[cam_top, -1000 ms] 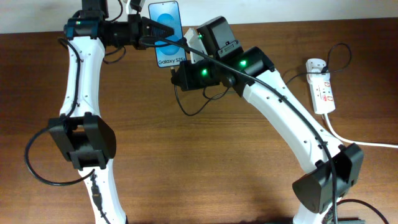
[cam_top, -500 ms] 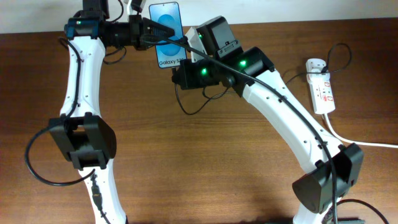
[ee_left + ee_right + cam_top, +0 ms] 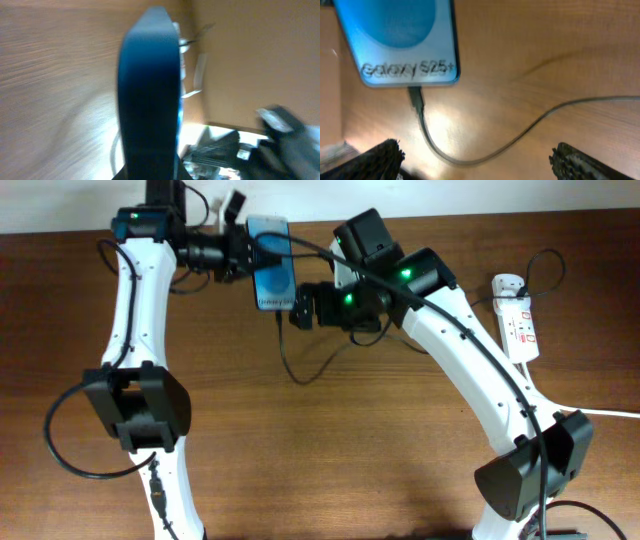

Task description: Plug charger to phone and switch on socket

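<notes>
At upper centre, the left gripper point(image 3: 243, 252) clamps the phone point(image 3: 272, 262), now tipped lower than a second ago, charger point(image 3: 415, 98) seemingly seated in its port, while the right gripper point(image 3: 480, 159) hangs wide and empty; the socket point(image 3: 518, 326), far right, awaits switching.

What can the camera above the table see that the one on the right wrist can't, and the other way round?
Only overhead: the left gripper holding the phone, and the power strip far right. Only right wrist: readable lettering near the phone's bottom edge. Both: phone, black cable, wooden table.
</notes>
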You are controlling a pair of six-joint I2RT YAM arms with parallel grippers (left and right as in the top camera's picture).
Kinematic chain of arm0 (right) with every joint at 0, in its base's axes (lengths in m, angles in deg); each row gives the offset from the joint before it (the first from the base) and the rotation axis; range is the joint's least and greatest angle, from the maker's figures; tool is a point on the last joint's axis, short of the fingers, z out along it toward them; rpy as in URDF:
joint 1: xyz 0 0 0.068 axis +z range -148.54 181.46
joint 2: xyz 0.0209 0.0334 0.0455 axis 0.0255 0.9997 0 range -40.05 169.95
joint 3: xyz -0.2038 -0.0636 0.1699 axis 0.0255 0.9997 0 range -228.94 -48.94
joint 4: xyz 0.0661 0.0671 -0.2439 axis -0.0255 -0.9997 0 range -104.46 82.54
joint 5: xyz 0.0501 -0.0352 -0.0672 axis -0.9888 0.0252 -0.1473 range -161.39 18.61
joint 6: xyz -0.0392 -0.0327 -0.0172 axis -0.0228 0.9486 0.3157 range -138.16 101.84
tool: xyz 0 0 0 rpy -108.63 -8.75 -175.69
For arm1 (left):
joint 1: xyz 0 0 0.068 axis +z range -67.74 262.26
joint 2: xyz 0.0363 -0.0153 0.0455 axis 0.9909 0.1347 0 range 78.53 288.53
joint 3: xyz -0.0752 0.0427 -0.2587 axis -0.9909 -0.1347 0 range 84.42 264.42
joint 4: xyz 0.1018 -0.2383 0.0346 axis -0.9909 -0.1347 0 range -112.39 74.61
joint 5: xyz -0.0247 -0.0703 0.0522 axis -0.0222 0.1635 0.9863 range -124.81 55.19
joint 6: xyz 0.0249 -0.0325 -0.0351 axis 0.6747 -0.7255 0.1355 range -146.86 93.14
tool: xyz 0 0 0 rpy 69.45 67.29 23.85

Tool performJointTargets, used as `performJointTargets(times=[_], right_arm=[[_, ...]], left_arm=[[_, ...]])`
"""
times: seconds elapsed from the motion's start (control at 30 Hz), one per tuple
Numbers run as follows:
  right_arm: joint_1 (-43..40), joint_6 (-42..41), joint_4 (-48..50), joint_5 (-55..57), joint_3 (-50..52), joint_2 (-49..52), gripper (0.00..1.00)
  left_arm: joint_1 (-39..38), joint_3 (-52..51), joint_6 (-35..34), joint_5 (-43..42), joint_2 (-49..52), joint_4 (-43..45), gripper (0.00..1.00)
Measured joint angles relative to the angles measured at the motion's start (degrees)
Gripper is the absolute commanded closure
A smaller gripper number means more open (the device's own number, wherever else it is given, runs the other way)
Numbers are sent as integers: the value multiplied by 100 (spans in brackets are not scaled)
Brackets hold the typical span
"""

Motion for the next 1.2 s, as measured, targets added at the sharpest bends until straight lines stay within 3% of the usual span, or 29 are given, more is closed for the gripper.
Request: performJointTargets(times=[0.03,0.17,0.5,0.73,1.0,1.07,1.1,1.13,1.2], right_arm=[[0,210,-297,-31,0,0,1],[0,533,-1139,153,-13,0,1],[0,573,-1200,238,-13,0,1],[0,575,-1126,256,-13,0,1],[-146,573,-1126,363,-13,59,1],[-531,575,-1126,400,-13,68,2],[-791,573,-1147,409,-13,68,2],[-1023,577,-1182,468,-13,68,1],[-1556,575,-1263,839,-13,68,2]], left_arm=[[-149,-17,138,817,0,-162,100],[-614,-15,245,1875,44,-219,100],[-525,-15,286,2378,1493,-203,100],[-817,-15,328,1967,1991,-302,100],[-1043,-15,345,1980,2050,-146,43],[-1043,-4,356,2120,2050,-153,43],[-1043,15,345,2175,2048,-166,37],[-1043,17,345,2181,2048,-166,14],[-1051,81,341,2284,2017,-197,0]])
